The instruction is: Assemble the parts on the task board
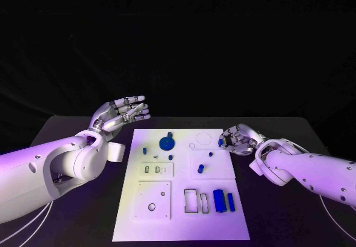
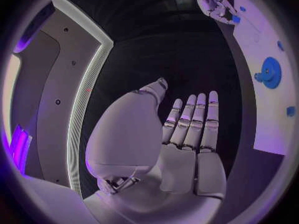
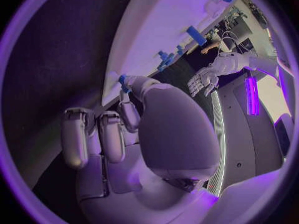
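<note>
We are holding our right hand (image 1: 238,140) at the far right edge of the task board (image 1: 223,226), fingers curled in around a small blue part (image 1: 223,142). In the right wrist view that blue part (image 3: 124,80) is sitting right at our fingertips (image 3: 127,107), apparently pinched there, just off the board's edge.

We are keeping our left hand (image 1: 119,116) raised beside the board's far left corner, palm open, fingers straight and apart, holding nothing. The blue gear-like disc (image 1: 167,142) is lying on the board between the two hands, nearer the left one.

We are judging the pinched part to be light, rigid plastic, probably smooth and apt to slip or twist under a fingertip grip. It looks sturdy, not fragile. Being so small, it is best taken across its short sides, leaving its end free to enter a socket.

The head view is giving us the board's layout: the pegs, cutouts and the dark blue block (image 1: 219,200) nearest our body. It is hiding how the part sits in the fingers. The right wrist view is showing that contact closely. The left wrist view is showing our left palm (image 2: 187,149) bare, with the disc (image 2: 270,72) well apart from it.
</note>
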